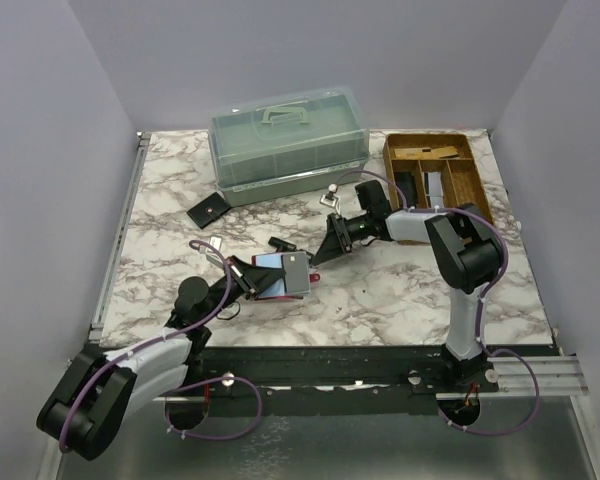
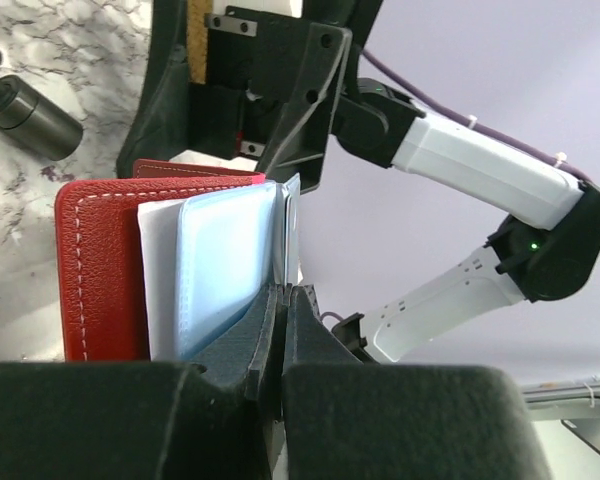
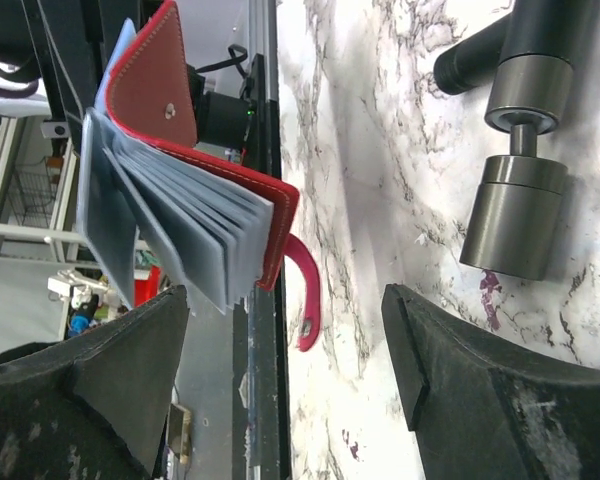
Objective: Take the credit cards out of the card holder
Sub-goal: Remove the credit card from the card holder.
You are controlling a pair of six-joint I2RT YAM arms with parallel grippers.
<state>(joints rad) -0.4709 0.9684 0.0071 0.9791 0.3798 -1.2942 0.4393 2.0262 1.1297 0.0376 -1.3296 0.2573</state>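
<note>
The red card holder (image 1: 277, 291) is held up off the table, open, with its clear sleeves fanned out. A pale blue credit card (image 2: 225, 262) sits in a sleeve, and a grey card face (image 1: 296, 272) shows on top. My left gripper (image 1: 244, 280) is shut on the edge of the holder's sleeves (image 2: 288, 215), with its jaws pressed together. My right gripper (image 1: 322, 250) is open and empty just right of the holder. In the right wrist view the fanned sleeves (image 3: 170, 215) and the red strap (image 3: 307, 292) lie ahead, between its fingers (image 3: 130, 370).
A clear green lidded box (image 1: 288, 140) stands at the back. A wooden tray (image 1: 472, 176) with dividers is at the back right. A black wallet (image 1: 208, 210) lies at the left. Metal cylinders (image 3: 515, 215) and small parts (image 1: 332, 193) lie near the right gripper.
</note>
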